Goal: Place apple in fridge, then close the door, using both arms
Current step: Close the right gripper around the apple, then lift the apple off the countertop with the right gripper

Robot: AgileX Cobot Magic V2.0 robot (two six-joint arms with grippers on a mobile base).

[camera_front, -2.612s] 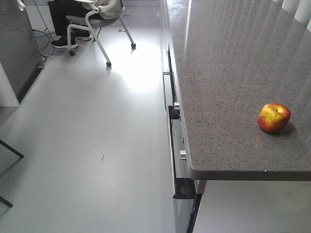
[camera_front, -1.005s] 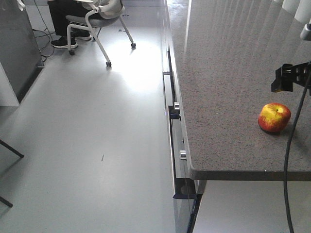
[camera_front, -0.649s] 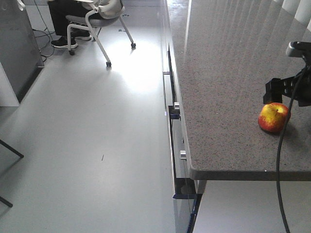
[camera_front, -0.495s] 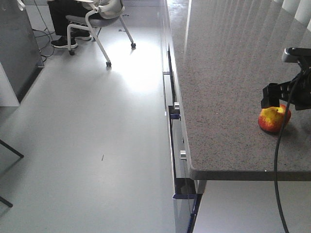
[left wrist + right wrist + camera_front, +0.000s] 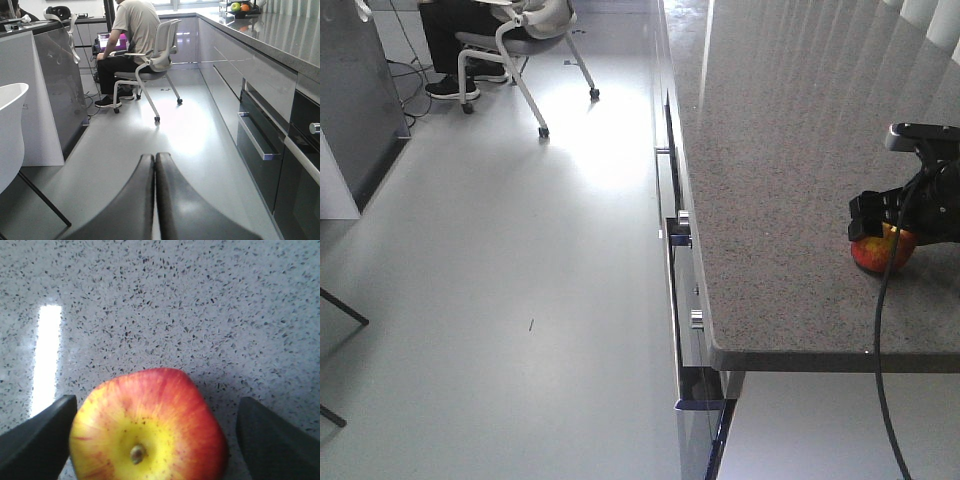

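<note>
Your right claw [image 5: 156,436] is spread wide straight over the apple [image 5: 876,254] — stem-up on the worktop [image 5: 790,150] near its front edge, one finger to each side — so grip with that arm; your left claw [image 5: 154,200], pinched closed, hangs off the worktop.

No text, label, brand, number or sign can be read in any view. The speckled grey stone counter [image 5: 790,150] and the red-and-yellow round apple [image 5: 147,425] bear no legible marks. The distant purple-lit laptop screen [image 5: 111,41] is too small to read.
</note>
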